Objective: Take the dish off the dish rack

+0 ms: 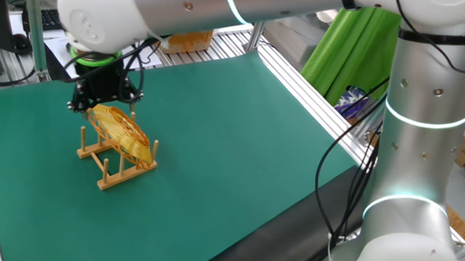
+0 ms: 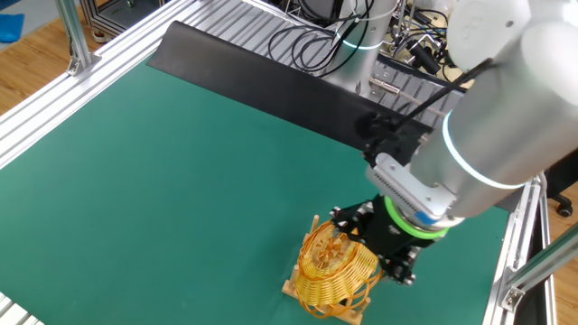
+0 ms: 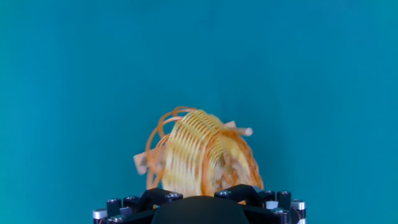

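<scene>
While the wicker basket-plate [image 1: 121, 132] is standing on its edge between the pegs of the small wooden dish rack [image 1: 113, 163], the gripper [image 1: 102, 103] is hanging right over its upper rim. In the one fixed view the rack is sitting on the left part of the green counter [image 1: 240, 146], and the plate is leaning a little, with its long axis running from far left down to near right across the rails. The black gripper body is touching or almost touching the far upper end of the rim; I cannot tell which.

In the hand view the plate is lying directly below the jaws, in the middle of the picture, and one peg tip [image 3: 245, 131] is showing at its right side. The fingertips themselves are hidden there by the gripper body, and in both fixed views they are too dark and small to read. So I cannot tell how wide the jaws are standing, or whether they already have the rim between them.

My judgement is that the grasp on the rim is the step in hand. The coming move is depending on one relation: the plate must be going straight up along the pegs. A sideways pull may be dragging the light rack along or tipping it.
</scene>
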